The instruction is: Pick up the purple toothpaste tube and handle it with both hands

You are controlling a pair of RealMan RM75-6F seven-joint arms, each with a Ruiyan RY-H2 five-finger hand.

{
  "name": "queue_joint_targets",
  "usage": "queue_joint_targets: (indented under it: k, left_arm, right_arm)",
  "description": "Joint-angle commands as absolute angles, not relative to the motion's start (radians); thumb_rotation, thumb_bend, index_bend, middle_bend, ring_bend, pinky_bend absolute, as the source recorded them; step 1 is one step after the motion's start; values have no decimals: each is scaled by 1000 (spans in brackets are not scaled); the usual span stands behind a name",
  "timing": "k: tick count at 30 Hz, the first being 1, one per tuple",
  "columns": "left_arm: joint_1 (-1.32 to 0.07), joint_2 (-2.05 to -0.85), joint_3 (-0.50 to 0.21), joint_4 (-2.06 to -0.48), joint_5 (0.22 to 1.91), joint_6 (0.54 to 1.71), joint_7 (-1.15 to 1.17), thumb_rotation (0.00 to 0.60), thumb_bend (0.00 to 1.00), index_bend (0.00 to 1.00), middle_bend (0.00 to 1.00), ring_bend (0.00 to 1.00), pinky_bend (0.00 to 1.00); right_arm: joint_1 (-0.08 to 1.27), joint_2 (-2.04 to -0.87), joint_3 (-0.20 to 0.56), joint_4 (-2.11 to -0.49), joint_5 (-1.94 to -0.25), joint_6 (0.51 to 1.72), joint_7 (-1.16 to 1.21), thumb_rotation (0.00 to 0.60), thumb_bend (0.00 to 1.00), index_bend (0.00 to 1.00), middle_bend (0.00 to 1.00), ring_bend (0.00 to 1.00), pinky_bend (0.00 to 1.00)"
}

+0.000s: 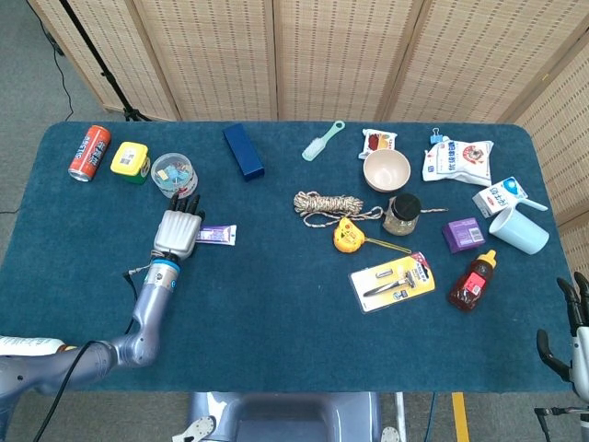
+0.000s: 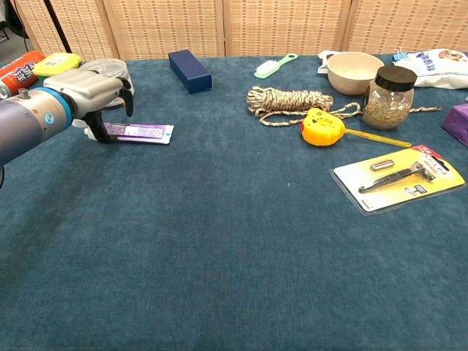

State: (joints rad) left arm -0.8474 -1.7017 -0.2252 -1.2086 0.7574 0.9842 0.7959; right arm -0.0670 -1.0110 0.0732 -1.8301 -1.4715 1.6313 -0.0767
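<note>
My left robot hand (image 2: 99,91) arches over the cap end of the purple toothpaste tube (image 2: 139,132), fingers curled down around it; whether they grip, I cannot tell. The tube lies flat on the blue surface (image 2: 234,241). My right robot hand (image 1: 578,333) hangs open off the surface's edge.

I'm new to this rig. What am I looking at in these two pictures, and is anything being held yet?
A two-armed robot with human-like hands works at a blue table. One picture looks down from its head, the other forward from its chest. The left hand hangs over the cap end of the purple toothpaste tube, fingers curled downward; the tube lies flat, and a grip cannot be confirmed. The right hand waits at the table's edge, holding nothing. Elsewhere lie a rope, a bowl, a yellow tape measure and a packaged razor.
</note>
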Motion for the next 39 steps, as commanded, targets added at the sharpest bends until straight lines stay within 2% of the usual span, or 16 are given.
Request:
queue_joint_targets:
  k: [1,8,13,18,28,39]
  left_arm:
    - [-851,-1697,-224,-1208,745,978,802,600,271,332,87,108,49]
    - [-869,-1640,-194,-1283,603,964,954,600,271,332,86,104,49]
    - [-893,-1587,-165,-1381,442,1005,1098,600,271,335,79,93,49]
    - [-899,-1540,-144,-1463,377,1024,1134,600,271,335,72,84,49]
    - [-880,-1462,-93,-1668,455,1090,1078,600,271,335,72,73,49]
    - [-908,-1460,-92,-1766,460,1062,1025,600,270,322,71,63,49]
  right_arm:
    - [-69,-1011,73,-1832,-1471,1634,-78,600,462,60,0,0,0]
    - [-70,-1014,74,-1837,-1481,1639,-87,600,462,58,0,0,0]
    - [-73,-1015,74,-1839,-1488,1644,-85,600,462,58,0,0,0]
    - [-74,-1016,73,-1841,-1495,1647,-84,600,462,54,0,0,0]
    - [-78,-1015,72,-1836,-1505,1652,-71,600,463,50,0,0,0]
    - [-100,-1012,66,-1828,-1515,1682,-53,600,462,49,0,0,0]
